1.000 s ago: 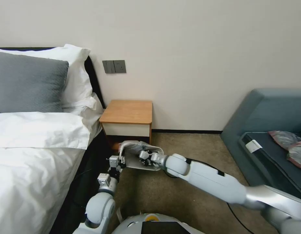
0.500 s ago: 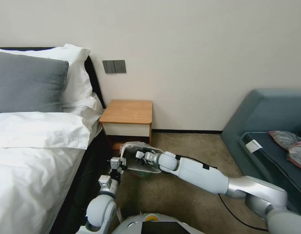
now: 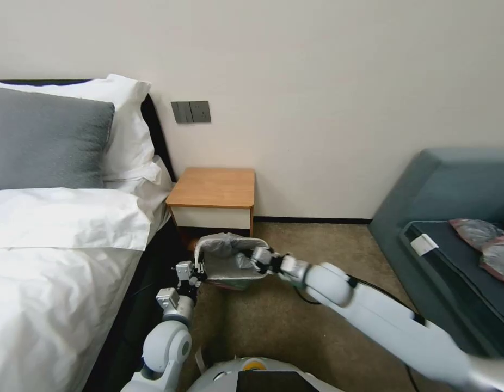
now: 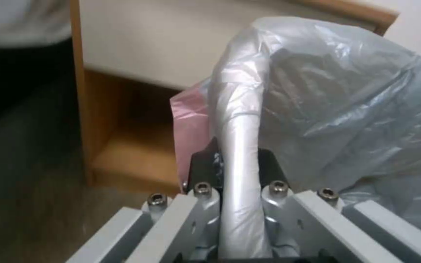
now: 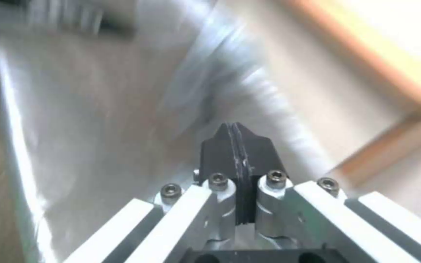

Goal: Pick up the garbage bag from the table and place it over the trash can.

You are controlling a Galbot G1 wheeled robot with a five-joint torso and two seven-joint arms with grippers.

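Head view: trash can [image 3: 230,280] held off the floor just in front of the desk [image 3: 214,188], mouth up, long axis left-right; garbage bag [image 3: 226,246] drapes its rim.

Left wrist view: left gripper [image 4: 237,162] jaws clamped on bagged rim.

Right wrist view: right gripper [image 5: 237,146] jaws together inside. Risk: it drags film off.

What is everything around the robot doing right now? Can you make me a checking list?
Surface: table top bare; carpet floor.
Job's things: garbage bag drawn over the trash can, which is held off the floor in front of the table; pink edge hangs outside.
Clutter: two plastic bags on the sofa.
Grippers: left gripper shut on the bag-covered rim; right gripper shut, at the can's right rim.
Cables: dark cable on the floor under the right arm.
Surroundings: bed, pillows, wall switches.
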